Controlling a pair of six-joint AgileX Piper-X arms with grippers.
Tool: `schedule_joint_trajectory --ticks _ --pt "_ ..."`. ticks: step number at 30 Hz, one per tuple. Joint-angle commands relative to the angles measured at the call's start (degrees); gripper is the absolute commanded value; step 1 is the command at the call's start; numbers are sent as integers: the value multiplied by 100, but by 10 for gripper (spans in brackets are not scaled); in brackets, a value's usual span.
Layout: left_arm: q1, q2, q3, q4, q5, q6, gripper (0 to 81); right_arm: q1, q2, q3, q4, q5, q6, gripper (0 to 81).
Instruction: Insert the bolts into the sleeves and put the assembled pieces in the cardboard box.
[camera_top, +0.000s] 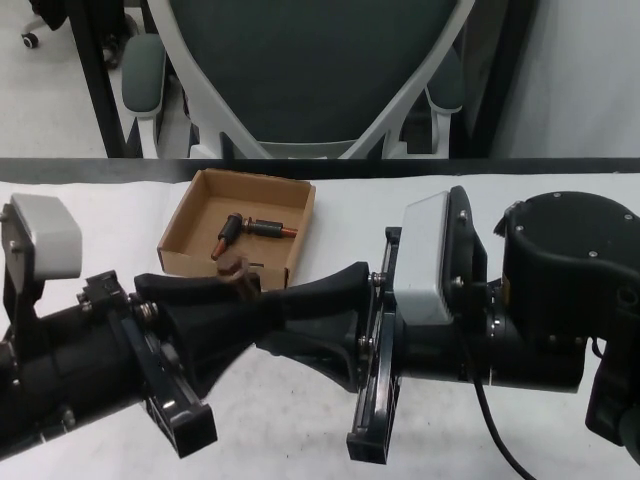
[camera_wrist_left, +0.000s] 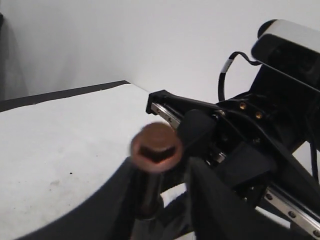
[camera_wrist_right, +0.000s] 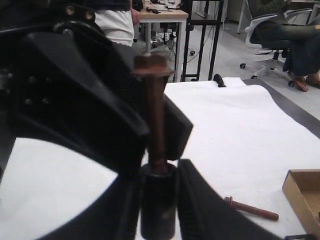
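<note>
**Assembly of the third piece, held above the desk (camera_top: 480, 200).** The right hand (camera_wrist_right: 158, 200) is clenched on a black sleeve (camera_wrist_right: 157, 212), which is held upright. A copper-coloured flanged bolt (camera_wrist_right: 156, 120) stands in the mouth of the sleeve, head uppermost, with most of its shank exposed. The left hand (camera_wrist_left: 162, 172) is placed at the bolt from the opposite side. Whether it is clenched on the shank or released cannot be told. In the high view the two hands are seen to meet at about 6 o'clock from the cardboard box (camera_top: 190, 262).

**Progress.** Two assembled pieces are seen lying inside the box, one (camera_top: 232, 233) toward 9 o'clock and the other (camera_top: 268, 229) toward 3 o'clock of its floor. These are judged to be finished. The piece in hand is judged to be only started, since the bolt has entered the sleeve but has not been driven home. It is yet to be seated and carried to the box. A loose bolt (camera_wrist_right: 251, 209) lies flat on the desk near a corner of the box and has not been fitted with a sleeve.

**Markings.** No label, brand or other writing can be read on the box, the bolts or the sleeve.
</note>
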Motion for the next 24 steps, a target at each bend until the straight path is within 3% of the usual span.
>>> schedule_joint_trajectory --ticks 1,3,10,17,21,24 --pt "-19 -8 -17 -30 209 -2 468 4 -25 -78 -289 -3 179 3" --pt "1 -8 -17 -30 151 -2 509 4 -25 -78 -289 -3 186 3" --pt "232 -8 -17 50 -423 208 510 4 -46 -78 -536 -3 275 3" --pt "982 -8 -17 727 -489 430 510 4 -46 -126 -790 314 993 3" --pt "1391 -8 -55 1448 -489 713 510 -41 -46 -495 265 821 1541 3" --pt "1546 -8 -144 2030 -646 715 510 -126 -26 -1019 1584 1134 1435 3"
